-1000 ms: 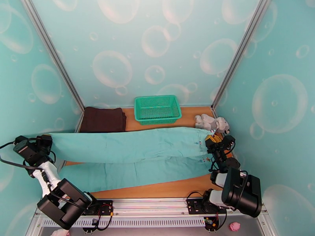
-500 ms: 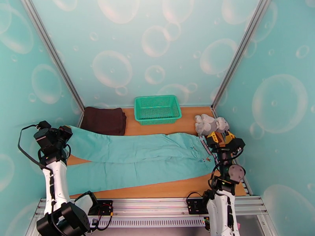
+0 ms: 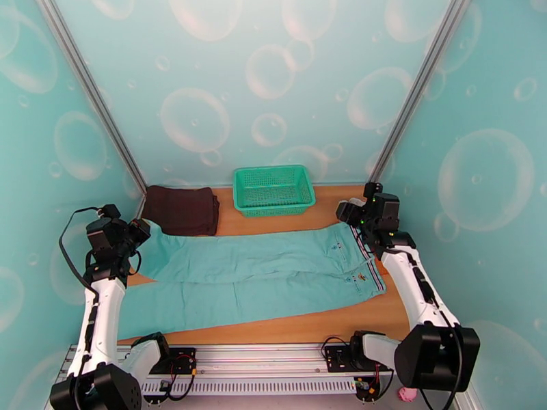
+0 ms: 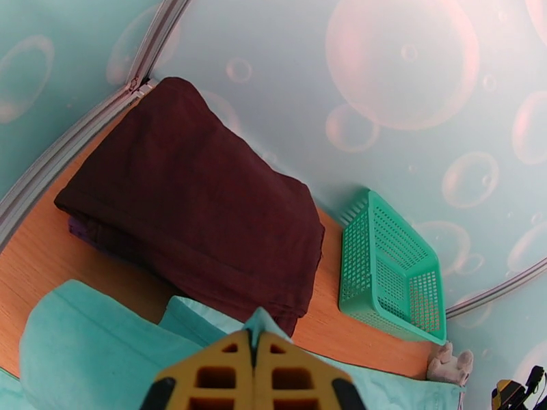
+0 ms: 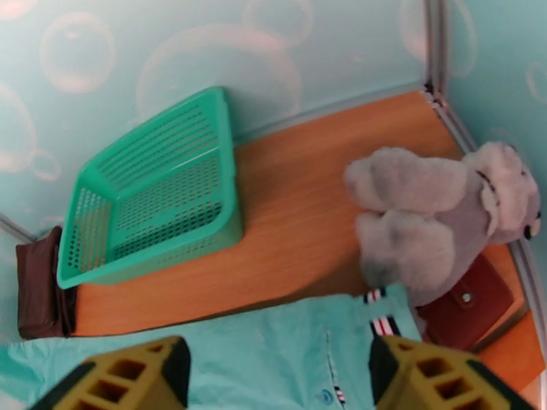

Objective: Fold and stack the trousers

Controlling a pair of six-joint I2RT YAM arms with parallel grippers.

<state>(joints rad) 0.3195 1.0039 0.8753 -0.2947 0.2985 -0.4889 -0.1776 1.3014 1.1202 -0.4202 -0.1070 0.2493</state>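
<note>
Nearest me, the trousers [image 3: 260,271] lie flat across the tabletop [image 3: 287,326] from nine to three o'clock, legs side by side. At three o'clock my right tool [image 5: 280,377] has just let go of the striped waistband [image 3: 369,268] and hangs spread wide above it. At nine o'clock my left tool [image 4: 254,350] stays pressed together, pinching the leg end, which it has carried inward. I judge the spreading done and the fold toward the waistband next. Farther off, at eleven o'clock, sits the dark folded garment [image 3: 181,208].
</note>
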